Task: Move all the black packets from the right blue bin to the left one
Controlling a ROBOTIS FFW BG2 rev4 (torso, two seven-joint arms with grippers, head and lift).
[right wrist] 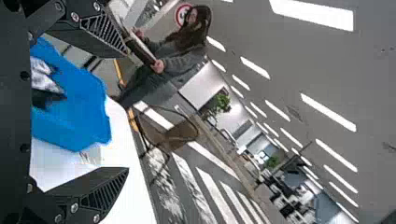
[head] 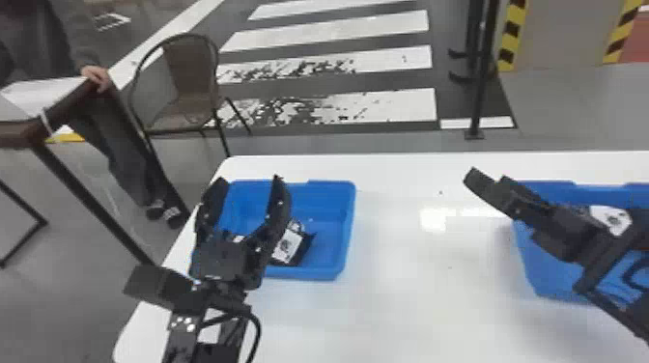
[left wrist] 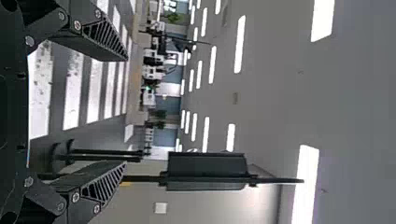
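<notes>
My left gripper (head: pixel 249 181) stands open above the left blue bin (head: pixel 348 217). Inside that bin a black packet with a white label (head: pixel 288 245) lies just right of the gripper, and a small white patch shows behind it. My right gripper (head: pixel 488 179) is at the left side of the right blue bin (head: pixel 541 280), whose inside is largely hidden by the arm. The left wrist view has the open left gripper (left wrist: pixel 125 111) with nothing between its fingers. In the right wrist view the right gripper (right wrist: pixel 127 111) is open and empty; beyond it are the left bin (right wrist: pixel 88 107) and a packet (right wrist: pixel 45 86).
Both bins stand on a white table (head: pixel 401 289), with a stretch of tabletop between them. Past the table's far left corner is a chair (head: pixel 186 91). A dark post (head: pixel 478 96) rises from the floor behind the table.
</notes>
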